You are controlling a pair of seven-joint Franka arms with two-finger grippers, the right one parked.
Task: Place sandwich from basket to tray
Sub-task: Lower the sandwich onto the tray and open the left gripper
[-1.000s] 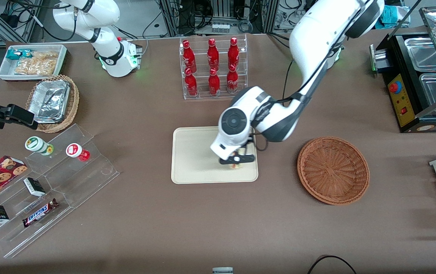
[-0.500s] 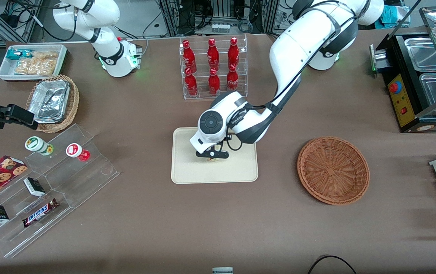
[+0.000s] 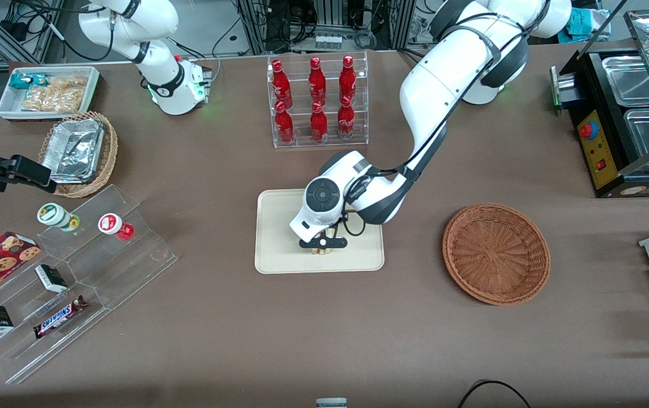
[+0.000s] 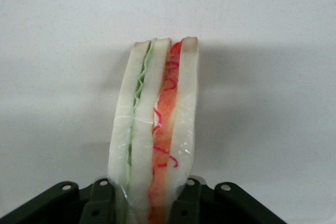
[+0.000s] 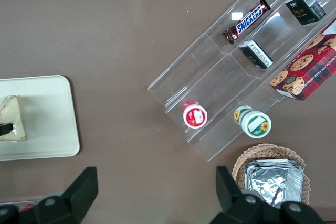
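Presently, reading the front view from its left edge inward, the first task item met is the tray (image 3: 279, 249), lying flat on the brown surface (image 3: 302, 340) nearer the camera than the bottle rack (image 3: 317, 102). The claw (image 3: 322, 243) hangs low over the middle of the tray, pointing straight down. Farther along, toward the working arm's end of the surface, sits the basket (image 3: 495, 253), well apart from the tray and with nothing visible in it.

The claw is pinching the sandwich (image 4: 155, 129). In the wrist view the fingers (image 4: 102, 200) press against the two outer bread faces, one on each side. The wedge extends directly away from the claw, its long axis in line with the claw's own axis and its layers standing on edge: green filling toward one bread face, red toward the other. The parked arm's wrist view confirms the sandwich (image 5: 11, 118) is over the tray (image 5: 52, 129), inside its rim.

Judgement: transport is done and the release remains. The deciding relation is the gap between the wedge's lower edge and the tray floor, with the wedge directly below the claw.

Limitations: that gap cannot be confirmed. In the front view the arm's wrist covers nearly all of the sandwich. The wrist view shows a shadow on the tray close beside the wedge, suggesting it is near or touching, but not which. The part of the wedge between the fingers is cut off.
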